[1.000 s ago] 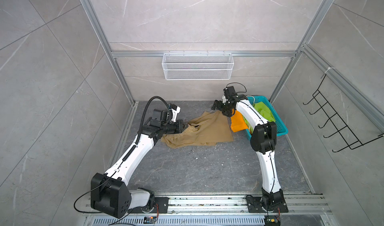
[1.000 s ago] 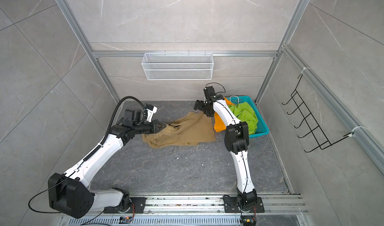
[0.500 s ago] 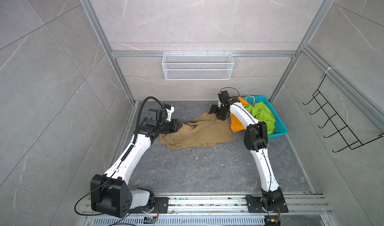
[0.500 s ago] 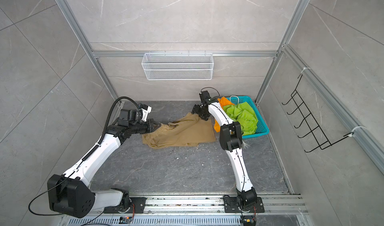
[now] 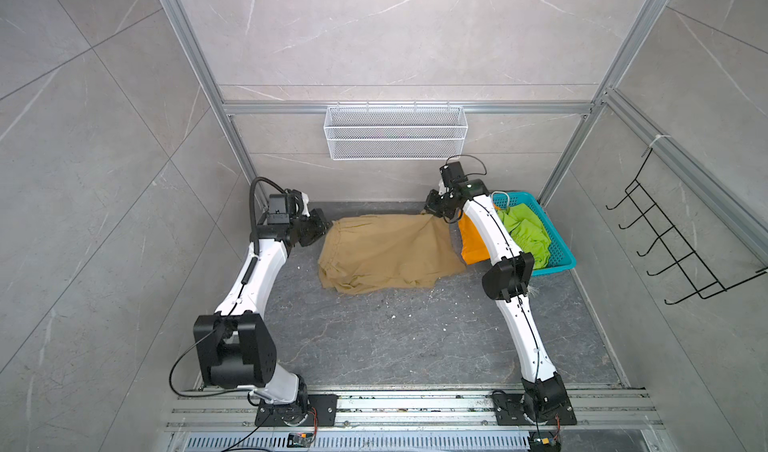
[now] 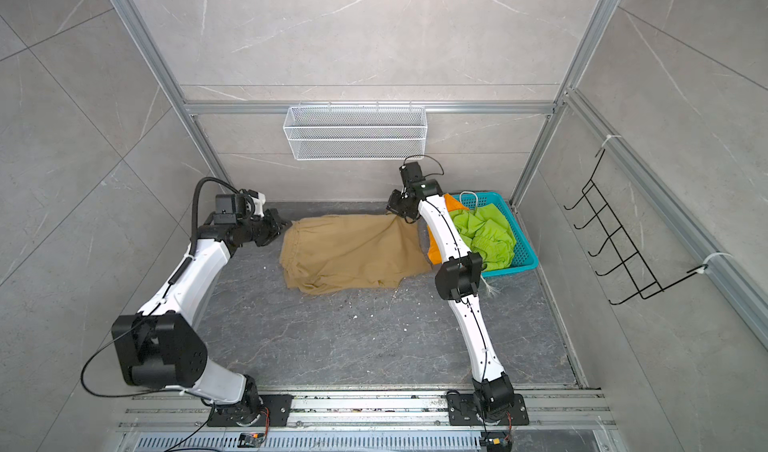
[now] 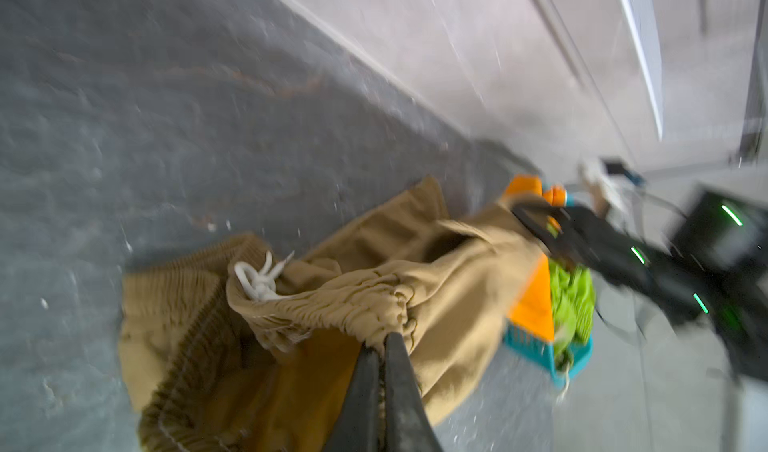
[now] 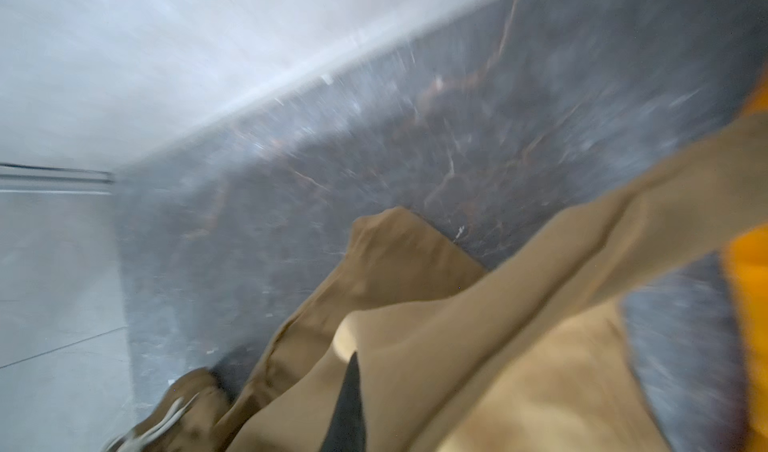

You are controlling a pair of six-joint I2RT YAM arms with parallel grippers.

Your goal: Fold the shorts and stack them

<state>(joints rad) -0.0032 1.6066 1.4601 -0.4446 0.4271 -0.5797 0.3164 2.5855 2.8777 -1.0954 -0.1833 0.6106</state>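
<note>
Your soft khaki tan shorts (image 5: 386,254) lie spread across the middle of both top views, on the far part of the dark grey marbled floor (image 5: 395,337). They are stretched between the two arms, with the gathered waistband toward the left of the frame and a leg hem toward the right.

Your left gripper (image 5: 322,227) sits at the left end of the cloth, clamped on the waistband. Only the left wrist view makes this plain: the two dark fingers (image 7: 361,387) press together with the ruched band bunched at their tips. Just beside them is a knotted white drawstring (image 7: 259,281), which the top views do not resolve.

Your right gripper (image 5: 436,213), right of centre and near the back wall, is pinched on a far corner of the khaki tan shorts, where the cloth rises to a peak. The right wrist view is blurred; one dark finger (image 8: 351,387) shows with tan cloth draped around it, and the grip itself is hidden there.

Just right of that gripper, the bright orange shorts (image 5: 471,244) hang over the left side of a teal perforated plastic basket (image 5: 561,261), partly behind the right arm. The lime green shorts (image 5: 525,231) are heaped inside it.

Only the top views show you a white wire mesh shelf (image 5: 395,138) on the back wall, upper middle of the frame, and a black wire hook rack (image 5: 665,229) on the side wall at the right edge
</note>
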